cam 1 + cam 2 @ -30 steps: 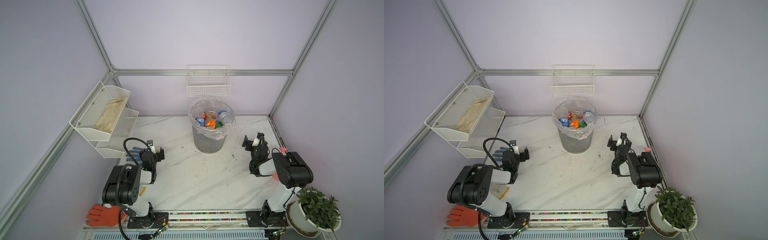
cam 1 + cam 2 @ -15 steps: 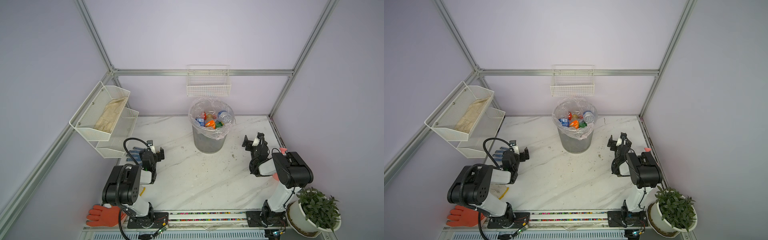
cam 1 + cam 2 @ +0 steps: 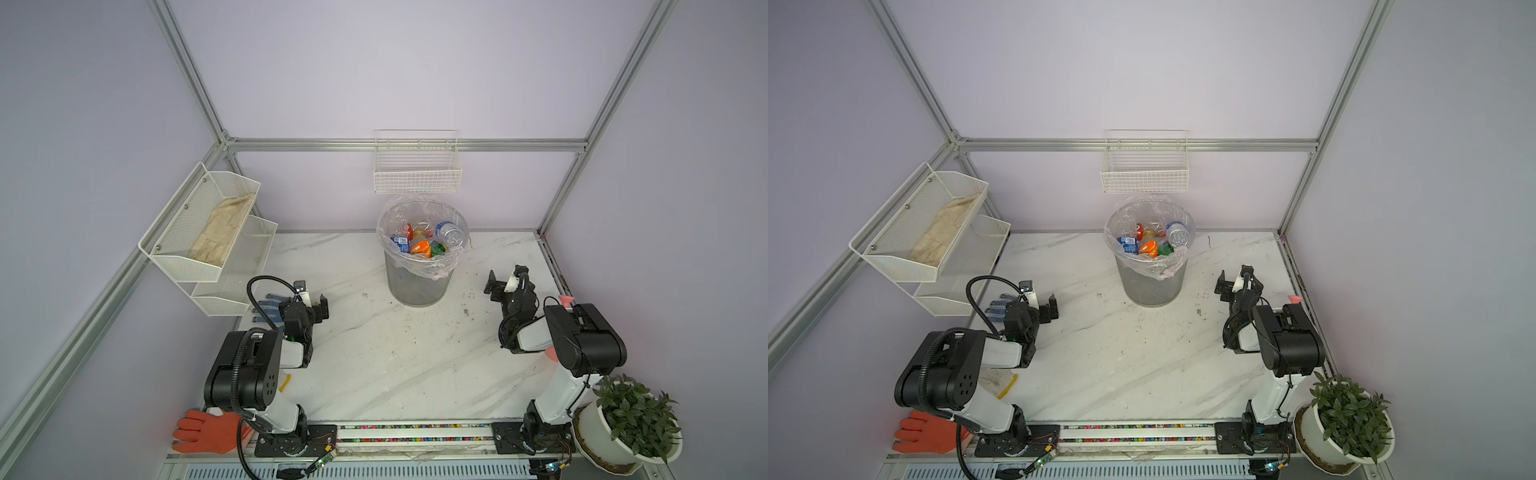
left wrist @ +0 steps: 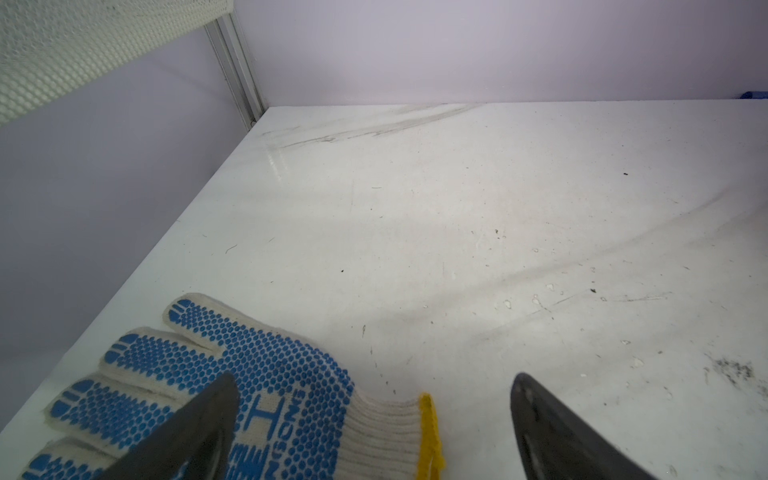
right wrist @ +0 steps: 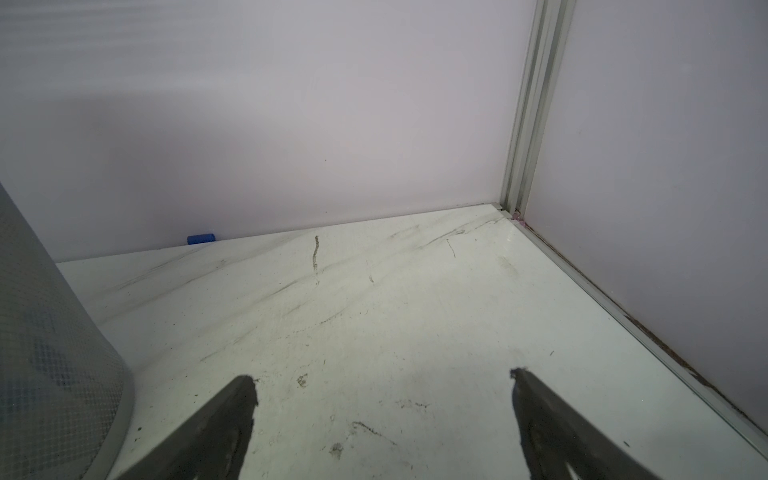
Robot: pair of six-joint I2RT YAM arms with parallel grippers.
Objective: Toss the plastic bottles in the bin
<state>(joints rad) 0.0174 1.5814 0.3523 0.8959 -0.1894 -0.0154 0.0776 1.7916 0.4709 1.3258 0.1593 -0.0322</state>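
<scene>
Both pincers stood wide and empty: the left pincer (image 4: 374, 384) hung low with one finger over a knitted glove (image 4: 232, 365) and the other over bare tabletop (image 4: 457, 228), while the right pincer (image 5: 384, 378) hovered above scuffed surface just beside the bin (image 5: 50, 332). I judged the job all but finished, since both top views showed no bottle lying loose, so the step in hand was a last check with the arms parked. To do that well I would keep the left finger off the glove, whose cream knit, blue rubber dots and yellow hem looked apt to snag. I would also inspect a small blue stub (image 5: 200, 239) at the foot of the back wall; whether it was a cap or something else I could not tell. Farther out, the white marble-look top was glossy, veined grey and flecked with grit. Beyond it the plastic bottles (image 3: 422, 245) lay heaped inside the bin, clear-bodied, with blue, orange, green and red labels, cradled in a thin clear bag (image 3: 440, 270) folded over the round grey mesh wall.
</scene>
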